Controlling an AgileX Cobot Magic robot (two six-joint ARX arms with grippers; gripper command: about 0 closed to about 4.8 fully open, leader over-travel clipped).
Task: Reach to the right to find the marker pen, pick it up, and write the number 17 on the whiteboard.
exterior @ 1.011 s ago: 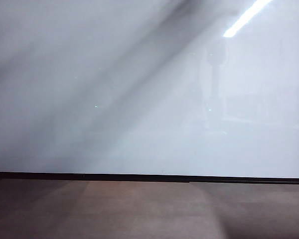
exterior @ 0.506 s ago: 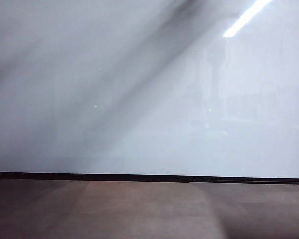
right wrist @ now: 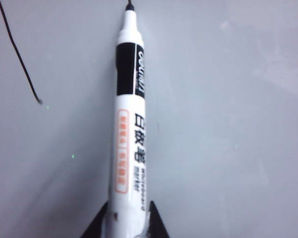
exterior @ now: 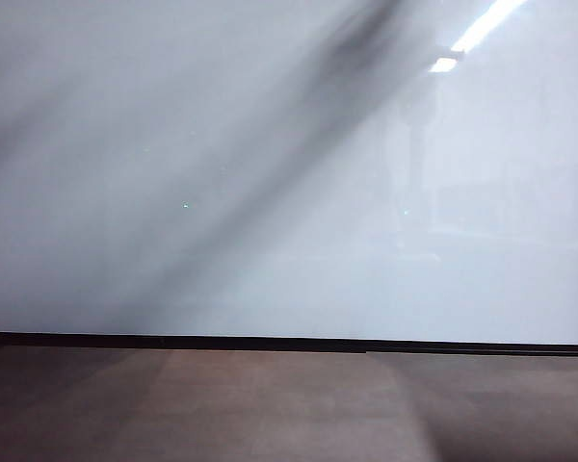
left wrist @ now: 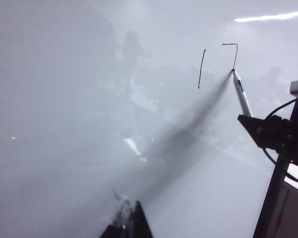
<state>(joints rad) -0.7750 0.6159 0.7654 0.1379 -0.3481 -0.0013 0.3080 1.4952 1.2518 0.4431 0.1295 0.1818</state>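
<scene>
Whiteboard [left wrist: 89, 124] hazy; right end effector [right wrist: 124, 220] clamps marker pen [right wrist: 129, 124]; left end effector [left wrist: 129, 225] cropped, state unclear.

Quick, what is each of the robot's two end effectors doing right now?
Left end effector: hovering over the whiteboard, holding nothing visible; open or shut cannot be told.
Right end effector: shut on the marker pen, tip at the whiteboard.

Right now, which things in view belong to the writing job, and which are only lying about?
Job:
- marker pen, held by right gripper
- whiteboard
- written strokes

Not in use:
- left gripper, idle over the board
- brown surface
</scene>
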